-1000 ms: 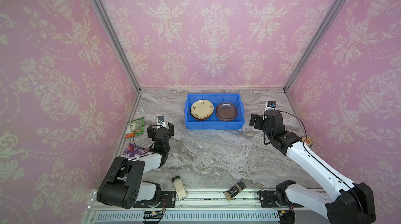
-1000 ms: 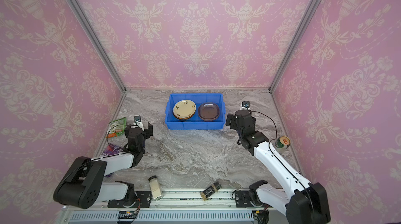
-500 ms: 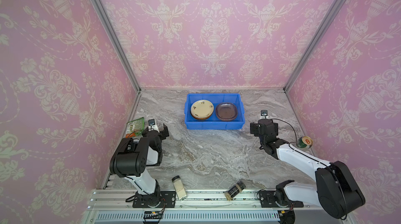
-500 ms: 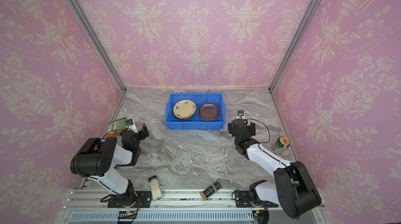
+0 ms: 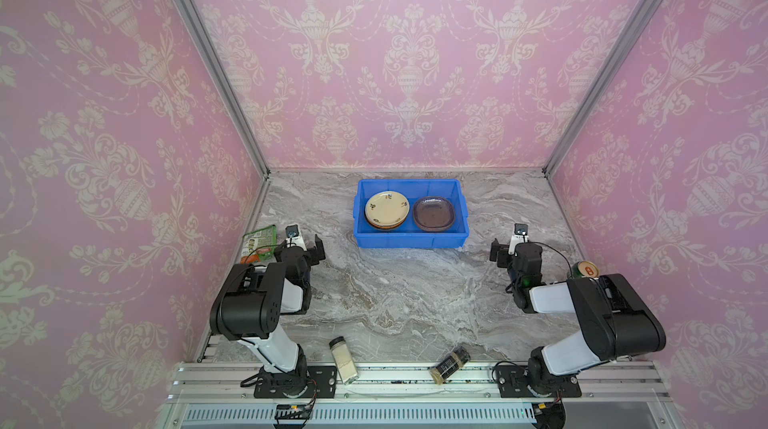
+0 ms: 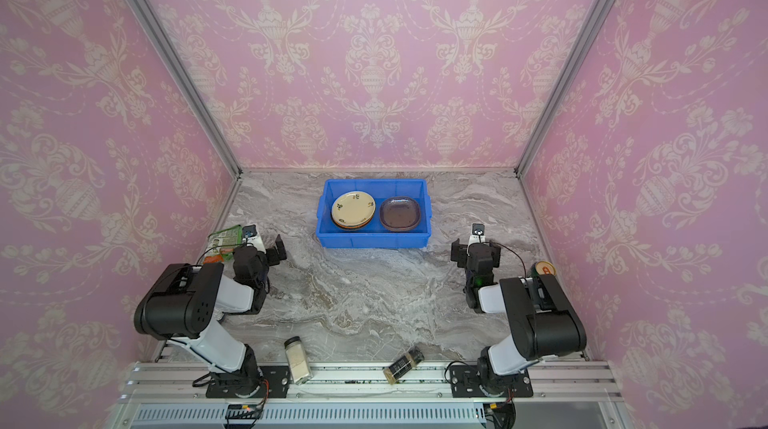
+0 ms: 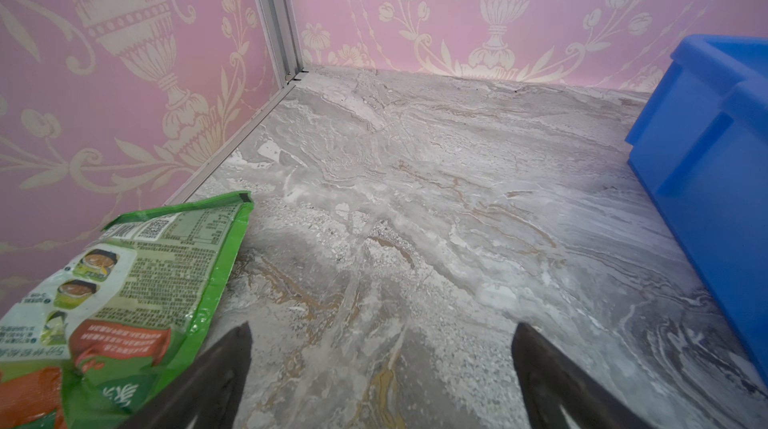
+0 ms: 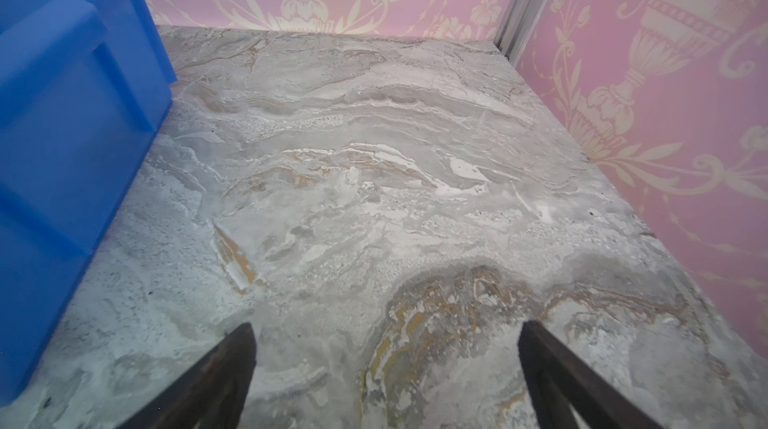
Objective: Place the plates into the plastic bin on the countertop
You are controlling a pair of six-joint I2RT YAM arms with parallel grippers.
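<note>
The left pincer (image 7: 380, 329) and right pincer (image 8: 386, 329), both spread wide and empty, have been drawn back from the blue plastic bin (image 5: 409, 183). The plates (image 5: 386, 208) are stacked inside it and none is seen on the tabletop (image 5: 395, 294), so the task is judged complete.

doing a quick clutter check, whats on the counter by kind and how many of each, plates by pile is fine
plastic bin: 1
plate piles in it: 2, cream-topped pile and glass pile
spice jars: 2, pale jar and dark jar
snack packet: 1 in view
green can: 1
total: 7
</note>
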